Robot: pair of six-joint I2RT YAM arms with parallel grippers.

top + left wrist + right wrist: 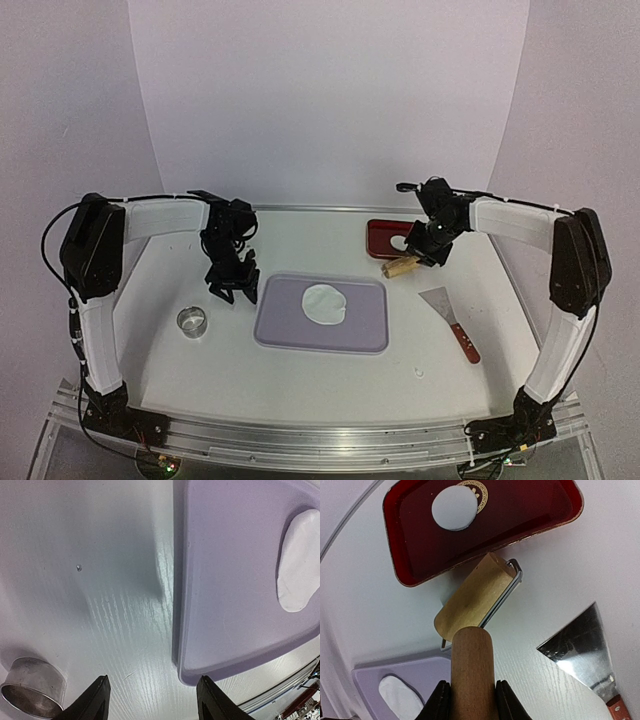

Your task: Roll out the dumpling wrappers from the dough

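One dumpling wrapper (454,507) is in the red tray (530,520) and the dough sheet (320,300) is on the purple board (290,325); right gripper (472,685) clamps the wooden roller (470,605), left gripper (152,680) is open and empty by the ring cutter (32,687), so next is probably re-rolling, roller square over the sheet.

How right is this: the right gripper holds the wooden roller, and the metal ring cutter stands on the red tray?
Wrong in one respect. The metal ring cutter stands on the bare table, left of the purple tray, not on the red tray; the top external view shows it. The right gripper does hold the wooden roller.
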